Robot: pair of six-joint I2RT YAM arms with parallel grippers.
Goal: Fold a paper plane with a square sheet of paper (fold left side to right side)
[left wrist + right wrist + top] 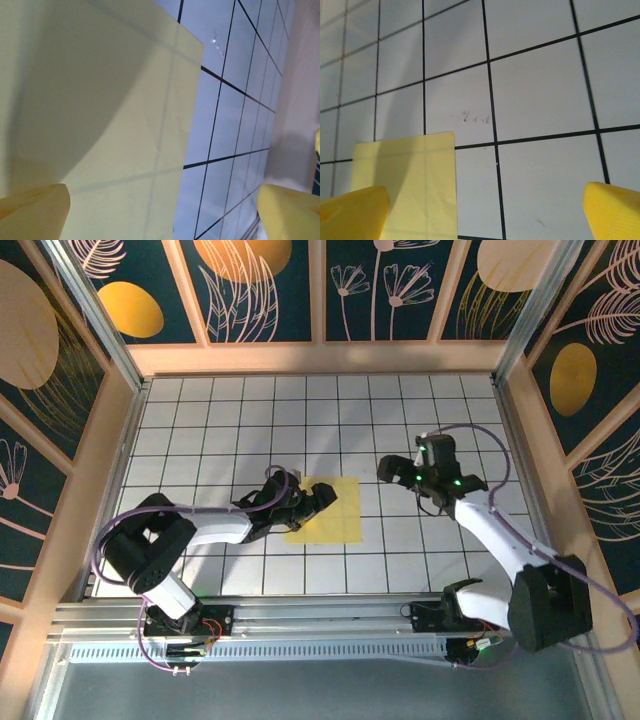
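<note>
While left tool [322,500] gapes over sheet [337,518] edge | right tool [393,470] stands clear

Bright, even light — soft shadows

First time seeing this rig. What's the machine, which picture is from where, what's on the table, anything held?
These are two small robot arms bolted at the near edge of a white gridded table, inside a box with painted walls. The overhead picture looks down from above and behind them. The other two come from a camera on each wrist; the yellow blocks in their bottom corners are that gripper's own fingers. One pale yellow square sheet of paper lies flat on the table. The left gripper is at the sheet's left edge; the right gripper hovers beside its right edge. Both are open and hold nothing.
</note>
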